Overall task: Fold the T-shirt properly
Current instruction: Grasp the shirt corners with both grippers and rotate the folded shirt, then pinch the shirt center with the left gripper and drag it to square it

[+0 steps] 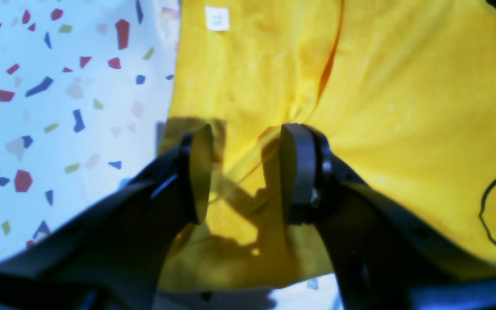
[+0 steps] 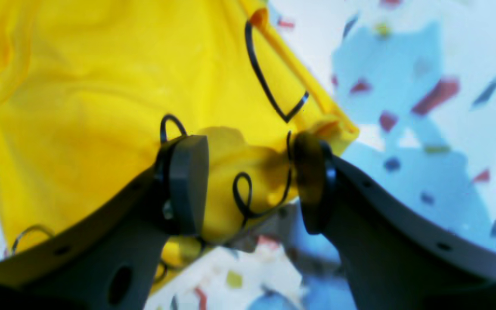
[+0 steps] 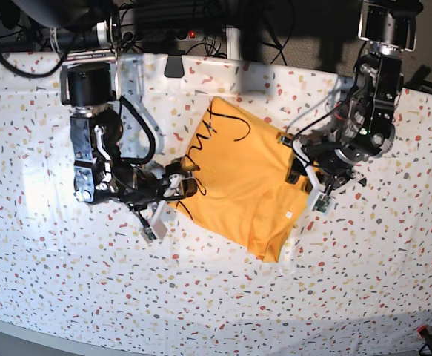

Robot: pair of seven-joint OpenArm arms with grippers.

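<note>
The T-shirt [image 3: 241, 182] lay near the middle of the speckled counter [image 3: 216, 297], already gathered into a rough, skewed block with black script [image 3: 227, 126] showing along one side and a small white tag [image 1: 217, 18] near one border. We judged the fold to be partly done: the sleeves looked tucked in, but the outline was still crooked, with a loose point trailing toward the near side, so squaring up and at least one more fold remained.

Our left claw [image 1: 243, 172] stood at the shirt's edge with its jaws parted, cloth lying between them; we saw no pinch, so it held nothing. Our right claw [image 2: 252, 181] sat at the opposite edge, over the script, also parted, its pads straddling a hem corner without closing on it.
</note>
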